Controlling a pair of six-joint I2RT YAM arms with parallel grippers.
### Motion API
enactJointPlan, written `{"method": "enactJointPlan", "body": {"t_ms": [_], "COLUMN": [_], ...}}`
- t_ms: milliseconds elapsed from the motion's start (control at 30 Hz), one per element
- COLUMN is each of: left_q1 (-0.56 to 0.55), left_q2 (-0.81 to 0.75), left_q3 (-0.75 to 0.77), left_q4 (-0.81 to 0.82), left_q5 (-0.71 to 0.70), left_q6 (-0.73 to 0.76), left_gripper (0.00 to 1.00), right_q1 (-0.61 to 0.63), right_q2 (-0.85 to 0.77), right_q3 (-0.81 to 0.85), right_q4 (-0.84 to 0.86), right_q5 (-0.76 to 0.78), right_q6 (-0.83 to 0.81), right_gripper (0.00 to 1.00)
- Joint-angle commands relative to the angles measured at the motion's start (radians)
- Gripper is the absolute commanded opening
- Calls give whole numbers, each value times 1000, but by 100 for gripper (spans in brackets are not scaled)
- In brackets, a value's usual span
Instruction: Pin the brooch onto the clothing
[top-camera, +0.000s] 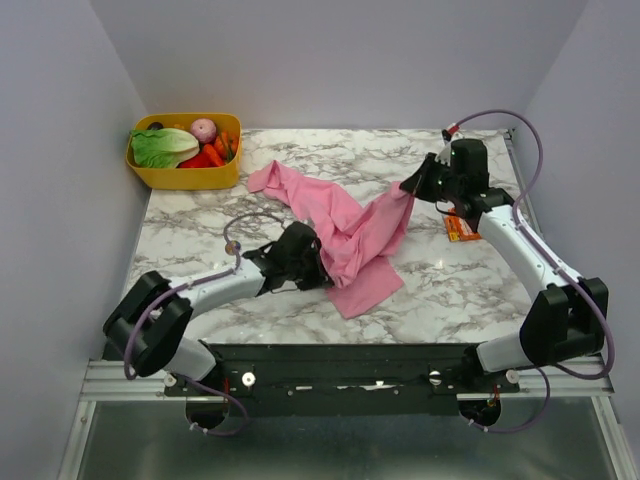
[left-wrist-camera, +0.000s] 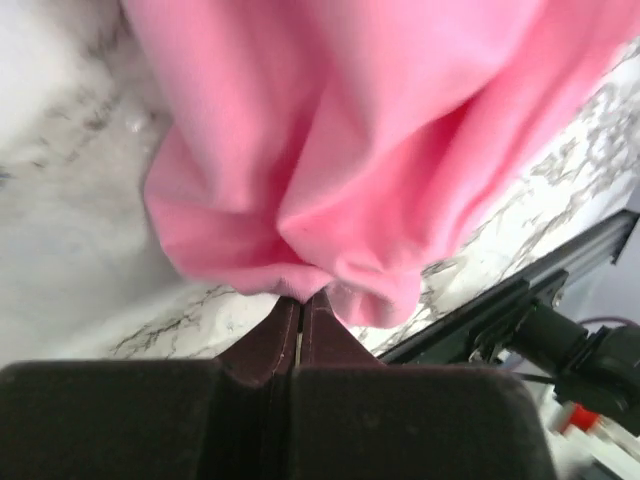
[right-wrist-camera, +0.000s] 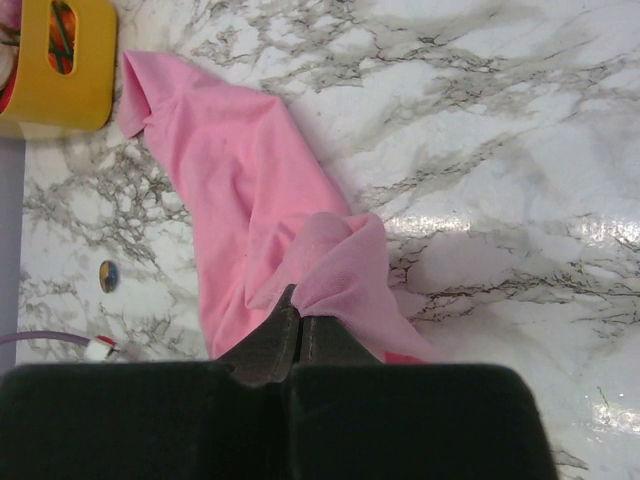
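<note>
The pink clothing (top-camera: 345, 225) lies crumpled across the middle of the marble table (top-camera: 450, 290). My left gripper (top-camera: 320, 264) is at its near left side, jaws pressed together, with a fold of the clothing (left-wrist-camera: 350, 130) bunched at the tips of the gripper (left-wrist-camera: 300, 300). At the back right, my right gripper (top-camera: 408, 188) is shut on a corner of the clothing (right-wrist-camera: 230, 180) and holds it raised off the table; its tips (right-wrist-camera: 300, 312) pinch the fold. The brooch (right-wrist-camera: 108, 276), a tiny gold disc with a dark centre, lies on the table to the left of the shirt (top-camera: 233, 247).
A yellow bin (top-camera: 185, 176) of vegetables stands at the back left corner. A small orange packet (top-camera: 460, 231) lies under the right arm. The left arm's purple cable (top-camera: 250, 216) loops beside the brooch. The table's metal front rail (left-wrist-camera: 520, 285) runs near the left gripper.
</note>
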Motion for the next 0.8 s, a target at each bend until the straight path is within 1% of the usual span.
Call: {"method": "enactJointPlan", "body": {"t_ms": [0, 67, 167, 200, 300, 333, 400, 433, 533, 633, 733, 767], "left_q1": [42, 68, 113, 142, 192, 224, 249, 266, 274, 277, 278, 278], "left_q2": [-170, -218, -264, -272, -303, -313, -319, -319, -303, -277, -263, -260], "left_q3": [184, 273, 381, 407, 496, 538, 589, 649, 746, 919, 1006, 1057], "left_q4": [-268, -344, -405, -412, -428, -428, -432, -440, -477, -523, -531, -534], "left_q5": [-254, -301, -339, -341, -329, -323, -317, -318, -326, -324, -300, -295], "left_q6": [202, 272, 334, 369, 417, 429, 452, 475, 532, 561, 579, 583], "left_gripper": [0, 0, 0, 0, 0, 0, 0, 0, 0, 0, 0, 0], "right_q1": [-10, -11, -10, -10, -11, -14, -16, -17, -16, -16, -16, -16], "right_q2": [-93, -120, -174, -202, -237, -255, -275, -294, -318, -364, -406, -415], "right_q3": [11, 29, 69, 80, 136, 155, 208, 225, 296, 348, 398, 409], "right_q4": [26, 26, 26, 26, 23, 17, 10, 0, -23, -26, -30, -30], "right_q5": [-70, -94, -116, -120, -139, -140, -142, -139, -140, -142, -152, -166], "right_q6": [-37, -51, -74, -80, -101, -110, -118, -120, -130, -141, -150, -150], "right_gripper": [0, 0, 0, 0, 0, 0, 0, 0, 1, 0, 0, 1]}}
